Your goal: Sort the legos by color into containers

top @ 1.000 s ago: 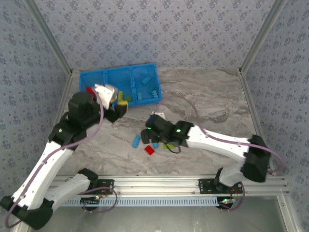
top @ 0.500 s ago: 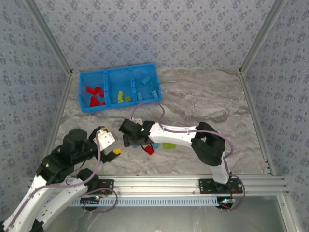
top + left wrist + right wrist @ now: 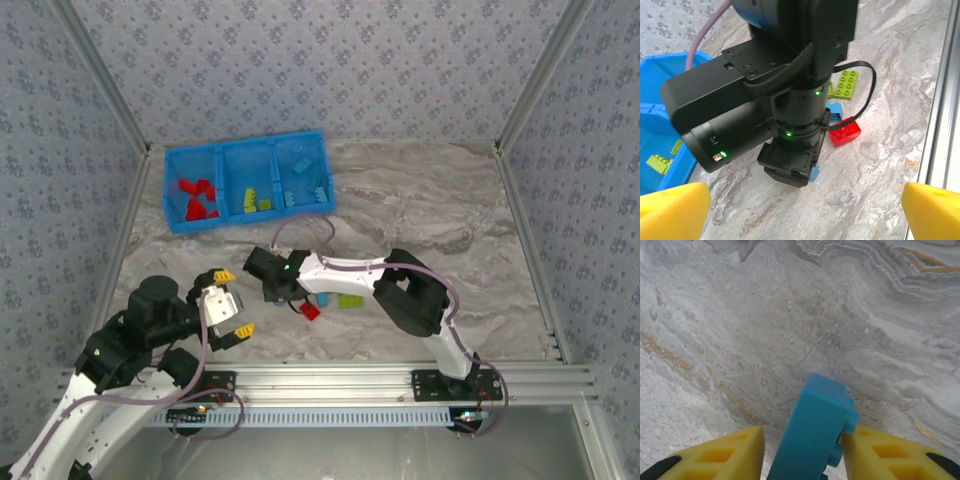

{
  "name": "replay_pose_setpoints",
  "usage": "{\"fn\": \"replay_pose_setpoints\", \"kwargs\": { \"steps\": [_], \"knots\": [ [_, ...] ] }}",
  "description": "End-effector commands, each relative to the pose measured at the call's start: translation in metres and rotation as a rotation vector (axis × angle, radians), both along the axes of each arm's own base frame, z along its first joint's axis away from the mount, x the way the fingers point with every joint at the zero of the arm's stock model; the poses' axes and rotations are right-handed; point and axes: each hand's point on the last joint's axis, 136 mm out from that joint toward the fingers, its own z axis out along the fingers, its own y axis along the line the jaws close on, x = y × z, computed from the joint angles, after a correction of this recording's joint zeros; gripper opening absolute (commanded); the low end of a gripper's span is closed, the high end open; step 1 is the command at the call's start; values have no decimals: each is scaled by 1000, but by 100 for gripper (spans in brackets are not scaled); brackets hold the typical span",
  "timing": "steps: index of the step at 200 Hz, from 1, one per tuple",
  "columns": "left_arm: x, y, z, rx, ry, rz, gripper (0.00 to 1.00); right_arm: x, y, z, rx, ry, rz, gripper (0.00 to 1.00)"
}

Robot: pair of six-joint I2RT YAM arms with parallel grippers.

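Blue brick (image 3: 812, 435): sitting clamped in the right tool (image 3: 802, 452), down at the desk (image 3: 450, 230).
Left tool (image 3: 231, 303): hanging apart and empty, pulling back from the bin (image 3: 250, 216).
Next: likely carrying it to the blue compartment (image 3: 312, 150).

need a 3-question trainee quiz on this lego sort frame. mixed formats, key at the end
1. True or false: the left gripper is holding something.
2. The brick between the fingers of the right gripper is: A red, B light blue, C lime.
3. Fill in: in the top view, the red bricks lie in the ___ compartment of the bin.
Key: 1 false, the left gripper is open and empty. 2 B. 3 left.
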Motion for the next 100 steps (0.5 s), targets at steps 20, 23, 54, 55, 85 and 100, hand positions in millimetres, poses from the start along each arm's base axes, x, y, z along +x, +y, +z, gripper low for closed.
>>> {"fn": "replay_pose_setpoints", "kwargs": {
  "steps": [20, 23, 54, 55, 85, 100],
  "knots": [
    [-22, -12, 0, -25, -82, -180, 99, 14, -19, 25, 26, -59, -31, 19],
    [-22, -13, 2, -33, -88, -185, 99, 15, -20, 29, 33, -65, -29, 19],
    [-14, -24, 25, -124, -115, -176, 99, 33, -33, 79, 88, -170, -1, 18],
    [-13, -24, 25, -127, -114, -175, 99, 34, -33, 81, 91, -178, 1, 18],
    [19, -32, 52, -268, -106, -28, 99, 67, -52, 137, 82, -370, 47, 17],
    [48, -25, 64, -357, -73, 155, 99, 91, -62, 155, 32, -452, 76, 16]
  ]
}}
